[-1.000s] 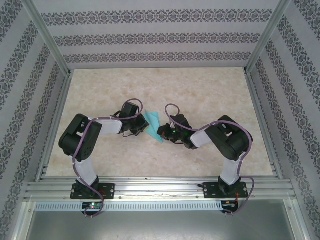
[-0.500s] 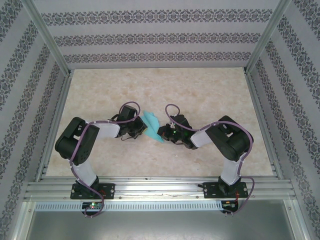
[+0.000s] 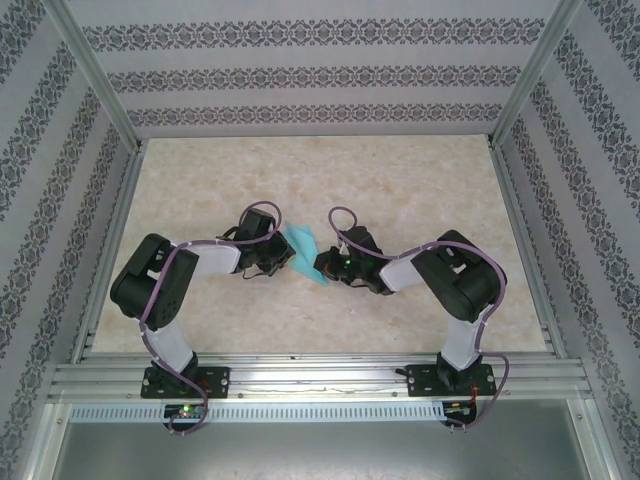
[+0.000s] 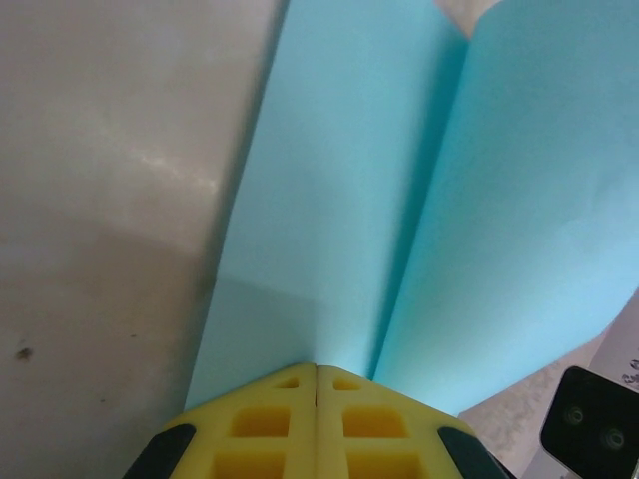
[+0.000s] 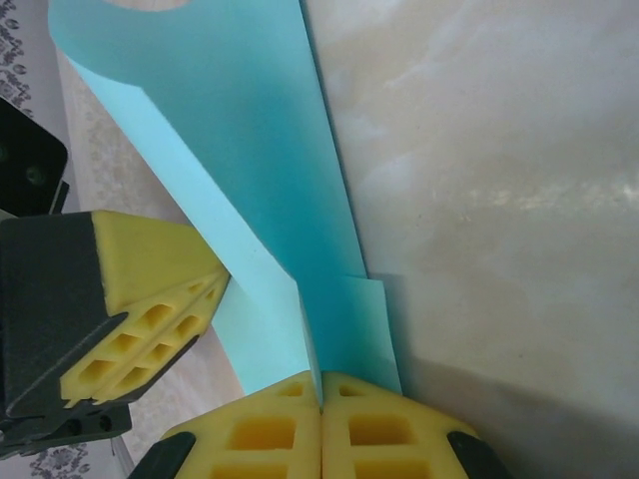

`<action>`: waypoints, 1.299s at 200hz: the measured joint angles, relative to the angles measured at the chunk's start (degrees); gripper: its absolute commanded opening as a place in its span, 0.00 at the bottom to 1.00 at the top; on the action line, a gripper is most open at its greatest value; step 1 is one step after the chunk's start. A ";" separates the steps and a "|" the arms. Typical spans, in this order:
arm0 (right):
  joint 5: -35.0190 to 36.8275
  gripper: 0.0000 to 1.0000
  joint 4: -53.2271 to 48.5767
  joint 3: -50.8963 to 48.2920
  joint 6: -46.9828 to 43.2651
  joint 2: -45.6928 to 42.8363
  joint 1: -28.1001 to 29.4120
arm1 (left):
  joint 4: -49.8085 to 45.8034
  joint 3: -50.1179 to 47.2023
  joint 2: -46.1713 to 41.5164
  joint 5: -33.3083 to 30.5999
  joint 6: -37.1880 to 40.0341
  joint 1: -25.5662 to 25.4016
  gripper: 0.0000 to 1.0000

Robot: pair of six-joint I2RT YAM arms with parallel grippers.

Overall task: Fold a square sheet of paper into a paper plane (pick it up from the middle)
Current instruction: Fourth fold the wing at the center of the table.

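The square sheet of paper (image 3: 303, 243) is turquoise and folded into a narrow angular shape with a raised centre crease. It sits mid-table between my two grippers. My right gripper (image 3: 320, 265) is shut on the paper's upright folded layer (image 5: 250, 150), which runs straight into the seam between its yellow fingertips (image 5: 320, 377). My left gripper (image 3: 287, 255) is shut, and its joined tips (image 4: 317, 367) rest against one flat flap of the paper (image 4: 339, 200), left of the crease. Seen from the right wrist, the left gripper's yellow fingers (image 5: 150, 299) touch the paper's side.
The beige marbled table (image 3: 400, 180) is bordered by aluminium rails and patterned walls on three sides. A black part of the right arm (image 4: 594, 424) sits close by at the lower right of the left wrist view.
The left arm's elbow has swung slightly left, with its gripper staying at the same height against the paper. The right arm and the paper have barely moved.
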 measured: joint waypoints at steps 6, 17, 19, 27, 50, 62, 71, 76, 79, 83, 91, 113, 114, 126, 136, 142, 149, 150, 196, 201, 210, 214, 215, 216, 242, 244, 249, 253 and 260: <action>-0.11 0.07 -0.59 0.28 -0.33 0.00 -0.02 | -0.15 0.28 0.00 0.00 0.20 0.00 0.07; -0.20 0.07 -1.27 0.55 -0.63 -0.02 -0.02 | -0.26 0.57 -0.13 -0.04 0.61 0.00 0.07; -0.20 0.07 -1.31 0.57 -0.70 -0.02 -0.02 | -0.26 0.59 -0.15 -0.04 0.63 0.00 0.07; -0.20 0.07 -1.64 0.68 -0.81 -0.07 -0.02 | -0.37 0.57 -0.44 -0.07 0.83 0.00 0.06; -0.24 0.06 -2.32 1.03 -1.01 -0.07 -0.02 | -0.20 0.59 -1.68 -0.07 1.33 0.00 0.04; -0.31 0.06 -2.67 1.18 -1.07 -0.07 -0.02 | 0.66 0.59 -1.97 0.42 1.81 0.00 0.03; -0.39 0.06 -3.13 1.40 -1.16 -0.07 -0.02 | 1.57 0.74 -1.84 1.20 2.38 0.00 0.02; -0.39 0.06 -3.34 1.51 -1.22 -0.07 -0.02 | 2.03 0.85 -1.77 1.79 2.60 0.00 0.01; -0.39 0.06 -3.37 1.51 -1.22 -0.07 -0.02 | 2.54 0.98 -1.60 2.40 2.73 0.00 0.01; -0.39 0.06 -3.41 1.51 -1.22 -0.07 -0.02 | 2.99 1.14 -1.44 2.89 2.80 0.00 0.00; -0.39 0.06 -3.39 1.53 -1.22 -0.07 -0.02 | 4.39 1.66 -0.76 4.07 3.02 -0.02 0.00; -0.61 0.06 -3.41 1.53 -1.22 -0.07 -0.11 | 7.87 3.02 1.51 6.49 3.56 -0.02 0.00; -0.61 0.06 -3.39 1.53 -1.22 -0.07 -0.11 | 7.96 3.06 1.60 6.56 3.56 -0.02 0.00; -0.66 0.06 -3.39 1.53 -1.22 -0.07 -0.13 | 9.20 3.67 2.86 7.52 3.74 -0.02 0.00; -0.68 0.07 -3.39 1.53 -1.22 -0.07 -0.13 | 10.01 3.93 3.78 7.96 3.80 -0.02 0.00; -0.72 0.07 -3.39 1.53 -1.22 -0.07 -0.13 | 10.23 4.02 4.37 8.02 3.80 -0.02 0.00; -0.79 0.07 -3.39 1.53 -1.22 -0.07 -0.17 | 10.34 4.02 4.87 8.00 3.80 -0.02 0.00; -0.79 0.07 -3.39 1.53 -1.22 -0.07 -0.20 | 10.34 4.02 4.96 7.98 3.80 -0.02 0.00; -1.68 0.07 -3.39 1.62 -1.18 0.11 -0.50 | 10.21 4.02 6.47 7.08 3.74 -0.02 0.00; -1.68 0.07 -3.39 1.62 -1.18 0.11 -0.50 | 10.19 4.02 6.49 6.88 3.74 -0.02 0.00; -1.73 0.07 -3.39 1.62 -1.18 0.15 -0.50 | 10.05 4.02 6.51 6.62 3.74 -0.02 0.00; -1.77 0.07 -3.37 1.64 -1.16 0.17 -0.52 | 9.97 4.02 6.51 6.40 3.76 -0.02 0.00; -1.77 0.07 -3.39 1.64 -1.16 0.17 -0.52 | 9.97 4.02 6.51 6.40 3.76 -0.02 0.00; -1.79 0.07 -3.37 1.64 -1.16 0.17 -0.55 | 9.97 4.02 6.51 6.40 3.76 -0.02 0.00; -2.97 0.07 -3.48 1.88 -0.79 0.44 -1.01 | 9.55 4.07 6.64 5.95 3.82 0.00 0.00; -3.02 0.07 -3.48 1.88 -0.76 0.46 -1.07 | 9.55 4.07 6.67 5.90 3.82 0.00 0.00; -3.23 0.07 -3.54 1.88 -0.74 0.48 -1.16 | 9.49 4.07 6.73 5.84 3.82 0.00 0.00; -3.37 0.07 -3.56 1.92 -0.72 0.52 -1.22 | 9.44 4.07 6.78 5.84 3.85 0.00 0.00; -3.63 0.08 -3.65 2.05 -0.72 0.59 -1.25 | 9.27 4.13 6.91 5.81 3.85 0.00 0.00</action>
